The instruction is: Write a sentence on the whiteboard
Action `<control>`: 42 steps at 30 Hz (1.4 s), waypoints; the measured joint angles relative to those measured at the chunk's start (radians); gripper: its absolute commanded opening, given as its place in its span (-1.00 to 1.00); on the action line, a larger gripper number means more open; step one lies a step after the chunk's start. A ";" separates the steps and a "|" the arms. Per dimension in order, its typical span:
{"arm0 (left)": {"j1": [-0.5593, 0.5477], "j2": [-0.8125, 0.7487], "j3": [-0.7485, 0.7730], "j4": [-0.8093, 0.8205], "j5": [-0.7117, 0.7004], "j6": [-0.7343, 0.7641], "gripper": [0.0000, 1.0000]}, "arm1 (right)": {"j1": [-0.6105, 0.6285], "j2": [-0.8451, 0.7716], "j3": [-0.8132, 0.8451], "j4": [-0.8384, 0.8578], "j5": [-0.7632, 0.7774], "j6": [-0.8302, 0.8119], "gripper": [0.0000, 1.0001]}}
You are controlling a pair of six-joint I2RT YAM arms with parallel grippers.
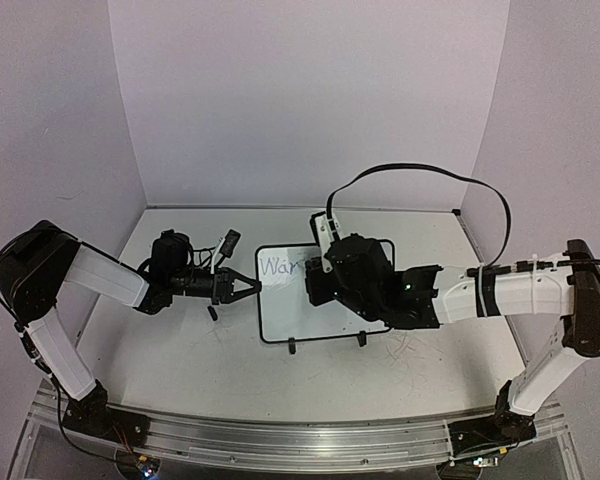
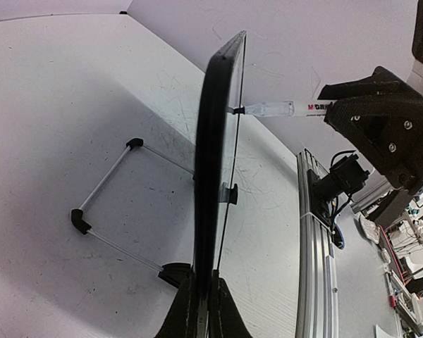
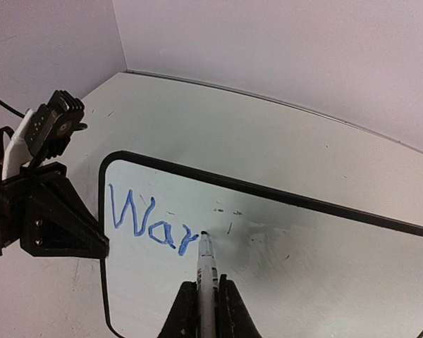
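At lower centre my right gripper grips a white marker. The blue handwritten sentence on the glossy black-framed whiteboard reads only "War", with most left to write. My left gripper clamps its edge.

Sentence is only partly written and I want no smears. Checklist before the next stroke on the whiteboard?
1. Board held: left tool shut on the whiteboard at its left edge: ok.
2. Pen held: right tool shut on the marker: ok.
3. Marker tip on the board, right after the writing, "War": ok.
4. Letters blue and legible: ok.
5. Bare board to the right for more letters: ok, apart from a few small dark specks.
6. Board's feet flat on the table: ok.
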 measured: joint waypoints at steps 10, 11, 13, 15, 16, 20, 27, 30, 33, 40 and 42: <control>0.000 0.000 0.000 0.000 0.000 0.000 -1.00 | 0.000 0.001 0.001 -0.012 0.000 0.010 -1.00; 0.000 0.000 0.000 0.000 0.000 0.000 -1.00 | 0.000 0.001 0.001 -0.014 0.000 0.011 -1.00; 0.000 0.000 0.000 0.000 -0.001 0.000 -1.00 | 0.000 0.001 0.001 -0.019 -0.001 0.017 -1.00; 0.000 0.000 0.000 0.000 -0.001 0.000 -1.00 | 0.000 0.001 0.001 -0.024 -0.004 0.024 -1.00; 0.000 0.000 0.000 0.000 -0.001 0.000 -1.00 | 0.000 0.001 0.001 -0.026 -0.004 0.029 -1.00; 0.000 0.000 0.000 0.000 -0.001 0.000 -1.00 | 0.001 0.001 0.001 -0.030 -0.010 0.045 -1.00; 0.000 0.000 0.000 0.000 -0.001 0.000 -1.00 | 0.001 0.001 0.001 -0.036 -0.024 0.061 -1.00; 0.000 0.000 0.000 0.000 -0.001 0.000 -1.00 | 0.001 0.001 0.001 -0.037 -0.027 0.065 -1.00; 0.000 0.000 0.000 0.000 0.000 0.000 -1.00 | 0.001 0.001 0.001 -0.038 -0.027 0.068 -1.00; 0.000 0.000 0.000 0.000 -0.001 0.000 -1.00 | 0.001 0.001 0.000 -0.048 -0.032 0.080 -1.00; 0.000 0.000 0.000 0.000 -0.001 0.000 -1.00 | 0.001 0.001 0.000 -0.050 -0.034 0.082 -1.00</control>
